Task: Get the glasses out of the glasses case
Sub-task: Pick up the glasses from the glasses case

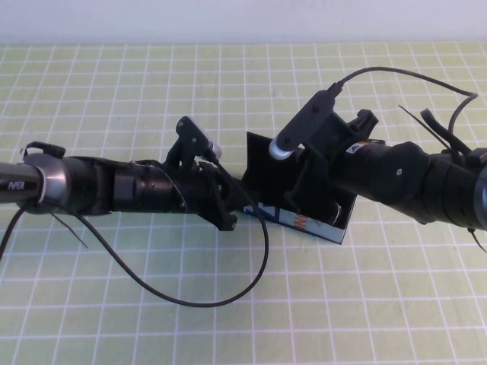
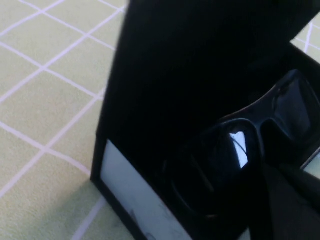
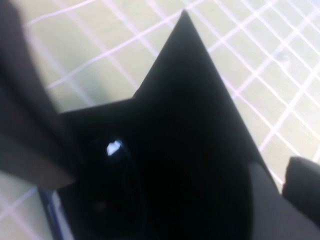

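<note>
1. Right gripper (image 1: 304,199): lowered inside the open glasses case (image 1: 332,228); part open.
2. Left gripper (image 1: 237,199): at the case's left end; shut; whether it holds anything cannot be told.
3. Glasses (image 2: 235,160): lying inside the case.
4. Case: lid raised, on green gridded mat (image 1: 152,319).

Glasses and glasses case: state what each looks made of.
Glasses: likely glossy black plastic; thick frame, dark lenses showing a bright reflection. Glasses case: probably matte black card or board, judging by its flat, stiff lid and printed white side panel.
</note>
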Controlling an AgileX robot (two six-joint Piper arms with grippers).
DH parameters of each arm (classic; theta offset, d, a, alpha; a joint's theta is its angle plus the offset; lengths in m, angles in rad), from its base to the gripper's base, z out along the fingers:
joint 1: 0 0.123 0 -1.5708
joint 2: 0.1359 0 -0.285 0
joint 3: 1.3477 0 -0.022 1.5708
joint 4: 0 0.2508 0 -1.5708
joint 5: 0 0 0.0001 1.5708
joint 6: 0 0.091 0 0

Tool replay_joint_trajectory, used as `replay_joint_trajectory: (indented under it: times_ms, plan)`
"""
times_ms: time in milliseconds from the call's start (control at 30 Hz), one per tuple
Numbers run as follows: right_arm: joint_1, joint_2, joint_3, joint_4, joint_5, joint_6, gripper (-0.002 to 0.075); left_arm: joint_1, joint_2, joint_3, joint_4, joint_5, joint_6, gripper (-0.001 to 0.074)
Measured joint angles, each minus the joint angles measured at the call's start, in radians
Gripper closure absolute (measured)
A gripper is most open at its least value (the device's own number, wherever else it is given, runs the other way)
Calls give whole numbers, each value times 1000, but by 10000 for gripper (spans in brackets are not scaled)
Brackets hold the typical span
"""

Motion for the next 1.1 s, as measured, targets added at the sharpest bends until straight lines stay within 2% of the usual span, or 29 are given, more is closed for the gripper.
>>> replay_joint_trajectory:
  times_ms: [200,333,833,1100]
  plan:
    - [-2,2,0,48,-23,0,622,0,0,0,0,4,0,739]
    - [-2,15,0,76,-51,0,589,0,0,0,0,4,0,739]
    - [-5,40,0,169,-169,0,327,0,0,0,0,7,-8,739]
    - [-27,46,0,229,-230,0,312,0,0,0,0,7,-20,739]
